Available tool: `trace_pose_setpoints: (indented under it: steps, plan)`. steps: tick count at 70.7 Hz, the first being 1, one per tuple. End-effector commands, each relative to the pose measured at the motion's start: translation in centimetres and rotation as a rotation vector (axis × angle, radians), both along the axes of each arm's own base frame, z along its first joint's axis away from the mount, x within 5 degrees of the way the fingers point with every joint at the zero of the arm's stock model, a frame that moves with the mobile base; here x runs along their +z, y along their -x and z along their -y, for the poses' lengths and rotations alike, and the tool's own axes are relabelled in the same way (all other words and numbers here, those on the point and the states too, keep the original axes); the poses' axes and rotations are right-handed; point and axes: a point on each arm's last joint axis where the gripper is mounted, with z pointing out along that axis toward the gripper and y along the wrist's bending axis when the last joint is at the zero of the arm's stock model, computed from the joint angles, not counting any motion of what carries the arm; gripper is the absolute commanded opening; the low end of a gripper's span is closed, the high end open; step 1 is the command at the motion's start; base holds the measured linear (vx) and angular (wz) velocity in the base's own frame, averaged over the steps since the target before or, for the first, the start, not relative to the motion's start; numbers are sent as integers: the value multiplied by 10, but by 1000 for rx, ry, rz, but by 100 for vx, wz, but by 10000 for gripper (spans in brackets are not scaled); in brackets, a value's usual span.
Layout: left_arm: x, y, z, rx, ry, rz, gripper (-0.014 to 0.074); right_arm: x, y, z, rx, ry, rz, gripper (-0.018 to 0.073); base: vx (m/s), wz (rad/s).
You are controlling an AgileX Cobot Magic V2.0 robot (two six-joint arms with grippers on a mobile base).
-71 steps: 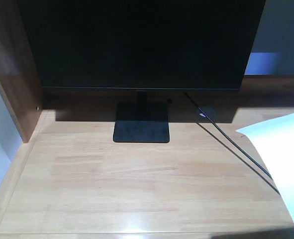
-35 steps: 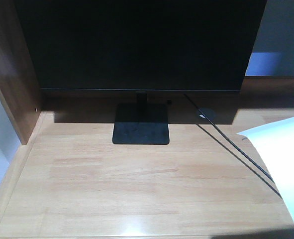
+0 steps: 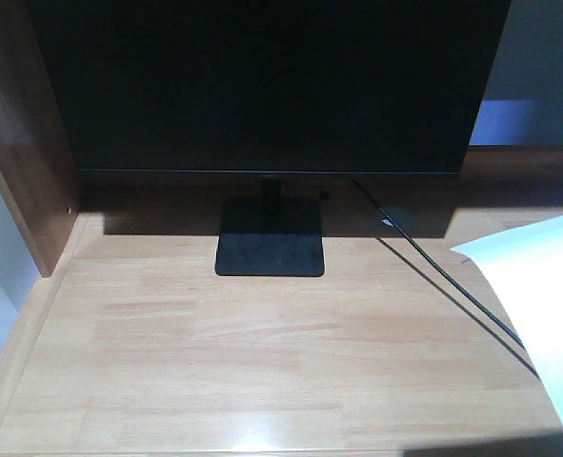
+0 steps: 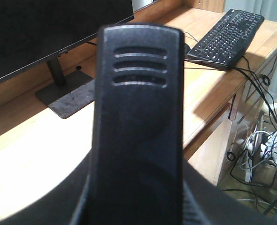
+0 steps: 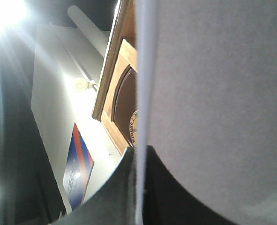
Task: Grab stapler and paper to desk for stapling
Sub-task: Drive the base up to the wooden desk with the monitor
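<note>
The black stapler (image 4: 138, 117) fills the middle of the left wrist view, its ribbed end pointing away. My left gripper (image 4: 138, 192) is shut on it, and the dark fingers (image 4: 58, 206) show on both sides. Below it lies the light-wood desk (image 4: 26, 159). In the right wrist view the white paper (image 5: 213, 93) stands edge-on, and my right gripper (image 5: 138, 187) is shut on its lower edge. The front view shows that paper (image 3: 548, 305) hanging over the right side of the desk (image 3: 262, 362). Neither gripper appears in the front view.
A black monitor (image 3: 262, 86) on a flat base (image 3: 270, 249) stands at the back of the desk, with a black cable (image 3: 443, 276) running toward the right. A brown side panel (image 3: 24, 162) closes the left. A keyboard (image 4: 227, 33) lies further along, above loose cables (image 4: 255, 145).
The front view has shifted very slightly and the paper's corner wavers by a few pixels. Nothing else differs.
</note>
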Motion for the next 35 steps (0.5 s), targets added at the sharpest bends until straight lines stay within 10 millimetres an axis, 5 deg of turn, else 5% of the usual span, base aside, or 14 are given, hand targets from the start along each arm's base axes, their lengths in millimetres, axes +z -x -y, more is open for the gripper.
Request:
trace_pose_setpoints:
  steps: [1, 35]
  plan:
    - [16, -3, 3, 2, 88, 74, -7, 11, 5, 1, -11, -7, 63, -4, 0, 0]
    - [18, -8, 4, 12, 101, 90, -7, 11, 5, 1, -11, -7, 63, -4, 0, 0]
